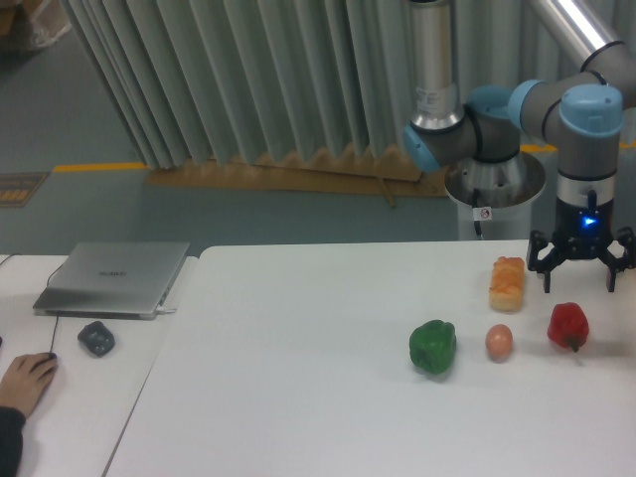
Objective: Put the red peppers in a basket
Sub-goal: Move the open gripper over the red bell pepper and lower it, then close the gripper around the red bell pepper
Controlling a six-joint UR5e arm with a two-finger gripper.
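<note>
The white table (298, 397) takes up most of the foreground, matte and plain, with a second white top butted against its left side. On the right part sit four things in a loose row: a green pepper (432, 347), a brown egg (499, 342), a piece of bread (507, 282) behind the egg, and the red pepper (567, 326) nearest the right edge, resting on the table with its stem turned down toward the front.

The gripper (579, 279) hangs just above and behind the red pepper — fingers spread wide, apart from it, holding nothing. A blue light glows on its wrist.

On the left top lie a closed laptop (112, 277) and a small dark object (95, 338), and a person's hand (25, 382) rests at the edge. Behind it all — a grey pleated curtain (229, 79), a grey-green floor and a yellow floor line (99, 167).
</note>
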